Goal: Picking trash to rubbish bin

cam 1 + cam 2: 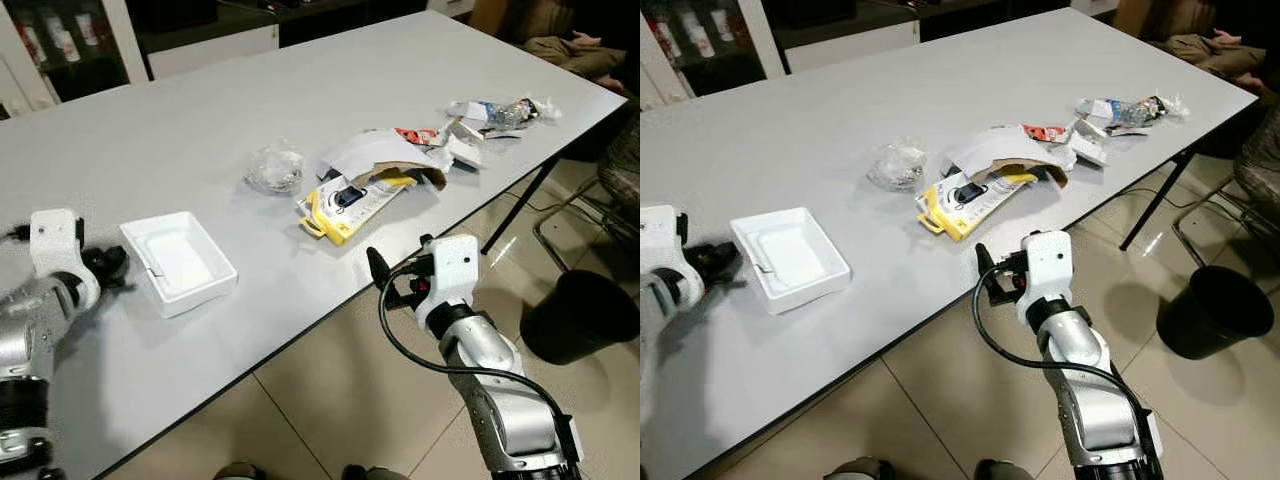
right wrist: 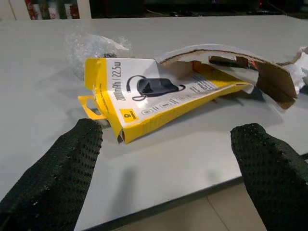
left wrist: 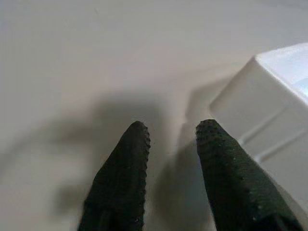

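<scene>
- You are looking at a long grey table (image 1: 300, 90) running across the room, with trash strewn along its near edge and a black rubbish bin (image 1: 578, 315) standing on the tiled floor well apart to the right.
- You are holding the right gripper (image 1: 385, 280) just off the table edge, fingers spread wide and empty, facing the torn yellow package (image 2: 159, 98); the risk is that a flat card lying on the surface is likely to slide away rather than rise between the fingers, or get pushed further onto the table.
- You are seeing a white tray (image 1: 178, 262) sitting near the left end, with the left gripper (image 3: 173, 144) low over the table just beside its corner, fingers narrowly apart and holding nothing; a careless sweep here could knock the tray.
- You are seeing the yellow package lying under a brown-and-white cardboard flap (image 1: 385, 160), so lifting one may drag the other off the edge.
- You are seeing a crumpled clear plastic wrap (image 1: 274, 168) just behind the package; it is light and may be nudged away.
- You are also seeing a crushed bottle and wrappers (image 1: 500, 113) lying at the far right corner, close enough to the edge to fall if bumped.
</scene>
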